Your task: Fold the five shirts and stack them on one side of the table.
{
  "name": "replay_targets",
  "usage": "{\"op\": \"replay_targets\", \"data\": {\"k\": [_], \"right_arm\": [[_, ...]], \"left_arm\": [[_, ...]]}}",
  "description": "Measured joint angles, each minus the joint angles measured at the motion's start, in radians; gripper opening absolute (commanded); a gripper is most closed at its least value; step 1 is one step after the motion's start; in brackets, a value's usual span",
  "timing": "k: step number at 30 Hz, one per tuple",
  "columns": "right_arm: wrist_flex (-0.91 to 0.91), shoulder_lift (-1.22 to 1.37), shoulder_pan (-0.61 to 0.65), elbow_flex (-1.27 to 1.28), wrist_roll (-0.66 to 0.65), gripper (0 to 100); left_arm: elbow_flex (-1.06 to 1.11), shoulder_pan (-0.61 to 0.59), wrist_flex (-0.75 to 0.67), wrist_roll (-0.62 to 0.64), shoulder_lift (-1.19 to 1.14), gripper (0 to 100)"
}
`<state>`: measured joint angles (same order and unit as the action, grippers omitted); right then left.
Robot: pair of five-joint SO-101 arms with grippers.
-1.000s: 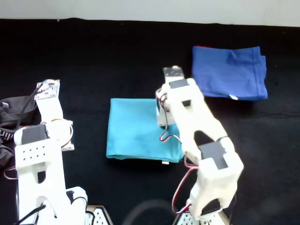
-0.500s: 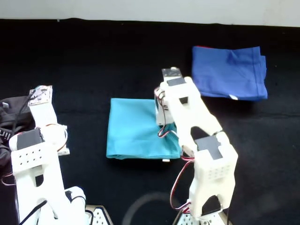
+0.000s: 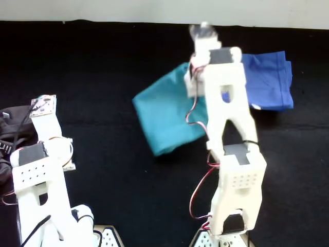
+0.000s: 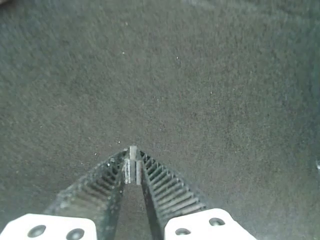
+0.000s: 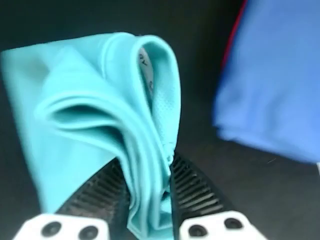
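Right end effector [image 5: 147, 167] clamped on a bunched edge of the folded teal shirt [image 3: 164, 118]. The shirt looks held up and tilted over the surface [image 3: 103, 62], just beside the folded blue shirt [image 3: 267, 77] at the far right corner. Left end effector [image 4: 131, 161] is pressed together on nothing, near the left edge. Risk, as I judge it: the grip seems to take only part of the layers, so the loose lower corner may sag, drag on the surface and open the fold, or the shirt may land crooked on the blue one.
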<state>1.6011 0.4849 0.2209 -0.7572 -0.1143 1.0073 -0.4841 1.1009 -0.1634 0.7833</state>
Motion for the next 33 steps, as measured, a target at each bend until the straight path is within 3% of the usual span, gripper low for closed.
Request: {"op": "replay_targets", "data": {"k": [5,15,23,33], "right_arm": [[0.014,0.000,-0.055,-0.178,-0.106,0.5],[0.014,0.000,-0.176,-0.201,-0.272,0.5],[-0.069,0.048,-0.298,-0.201,-0.319,0.5],[-0.129,0.287,-0.338,-0.250,-0.341,0.5]], "left_arm": [[0.072,0.000,-0.054,0.000,0.000,1],[0.138,0.000,-0.144,0.000,0.002,1],[0.138,0.000,-0.144,0.000,0.002,1],[0.138,0.000,-0.144,0.000,0.002,1]]}}
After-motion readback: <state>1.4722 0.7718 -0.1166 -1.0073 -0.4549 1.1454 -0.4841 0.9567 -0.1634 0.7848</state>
